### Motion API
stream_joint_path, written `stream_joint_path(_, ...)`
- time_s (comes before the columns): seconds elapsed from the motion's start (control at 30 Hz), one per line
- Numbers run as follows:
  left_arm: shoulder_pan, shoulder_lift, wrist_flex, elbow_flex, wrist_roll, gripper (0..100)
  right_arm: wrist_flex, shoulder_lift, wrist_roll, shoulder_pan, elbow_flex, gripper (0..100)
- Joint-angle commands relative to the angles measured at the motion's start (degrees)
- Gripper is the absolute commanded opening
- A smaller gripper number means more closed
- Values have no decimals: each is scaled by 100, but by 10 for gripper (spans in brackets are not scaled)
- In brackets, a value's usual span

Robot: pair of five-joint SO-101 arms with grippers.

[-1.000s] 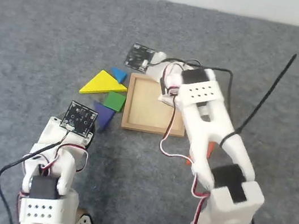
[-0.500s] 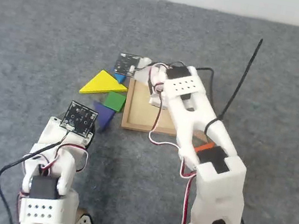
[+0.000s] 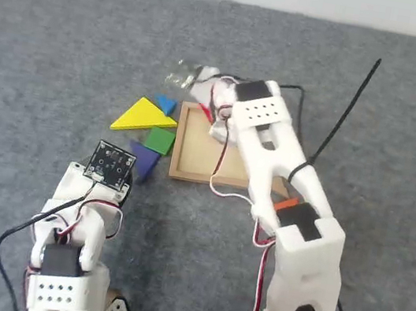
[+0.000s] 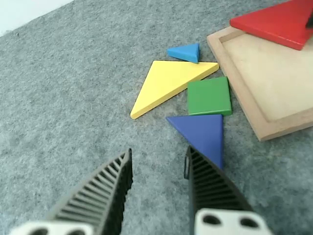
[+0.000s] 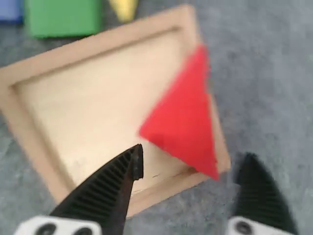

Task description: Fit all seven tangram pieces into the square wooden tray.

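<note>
The square wooden tray lies mid-table. A red triangle rests tilted, partly inside the tray and partly on its rim. My right gripper hovers just above it, open, with its fingers on either side of the triangle's tip. Left of the tray lie a yellow triangle, a small blue triangle, a green square and a dark blue triangle. My left gripper stands open above the carpet, just short of the dark blue triangle. An orange piece peeks from under the right arm.
Grey carpet covers the table on all sides. The right arm stretches across the tray's right half, trailing a black cable. The left arm's base sits at the near left.
The right arm has lowered its gripper a little at the tray's far left corner and opened it wider. The left arm has kept still.
</note>
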Motion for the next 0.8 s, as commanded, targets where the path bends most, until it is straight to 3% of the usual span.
stream_joint_path(0.0, 0, 53, 0, -31, -79, 174, -505, -382, -1055, 233, -325, 17)
stream_joint_path(0.2, 0, 53, 0, -31, -79, 174, -1323, 664, -1916, 233, -352, 90)
stream_joint_path(0.5, 9, 53, 0, -31, -79, 174, -760, 875, -1890, -145, -457, 90)
stream_joint_path(0.77, 9, 53, 0, -31, -79, 174, -84, 901, -1222, -303, -440, 90)
